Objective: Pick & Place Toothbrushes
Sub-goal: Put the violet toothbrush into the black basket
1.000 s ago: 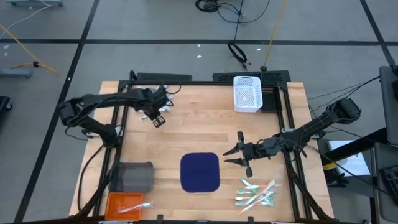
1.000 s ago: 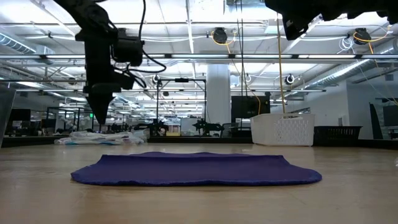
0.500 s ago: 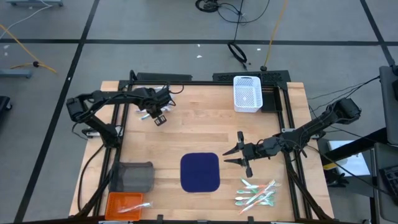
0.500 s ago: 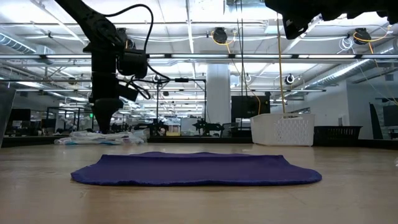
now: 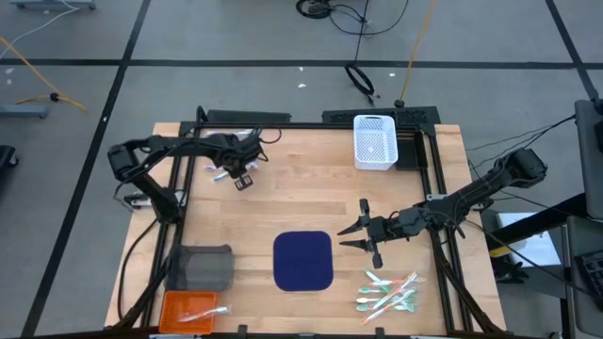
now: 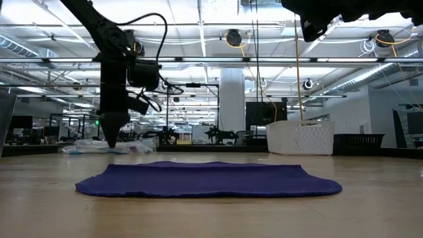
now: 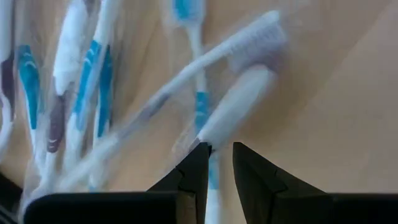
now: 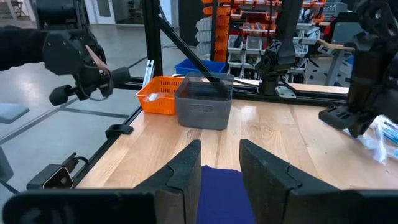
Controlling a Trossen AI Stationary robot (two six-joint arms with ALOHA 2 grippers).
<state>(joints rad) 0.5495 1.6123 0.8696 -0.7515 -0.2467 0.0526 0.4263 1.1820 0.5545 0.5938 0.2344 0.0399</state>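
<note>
High view: left tool (image 5: 237, 172) is hovering over blue-white brushes (image 5: 226, 171) at far left of worktop (image 5: 311, 202); other brushes (image 5: 388, 292) are lying near right.

Left wrist view: tool (image 7: 216, 163) is pointing down, tips slightly apart with a white handle (image 7: 233, 109) just past them, grip unclear. Better to center on one handle, avoiding neighbors.

Right wrist view: right tool (image 8: 219, 163) is waiting, part-open, empty, just right of mat (image 8: 219, 186).
</note>
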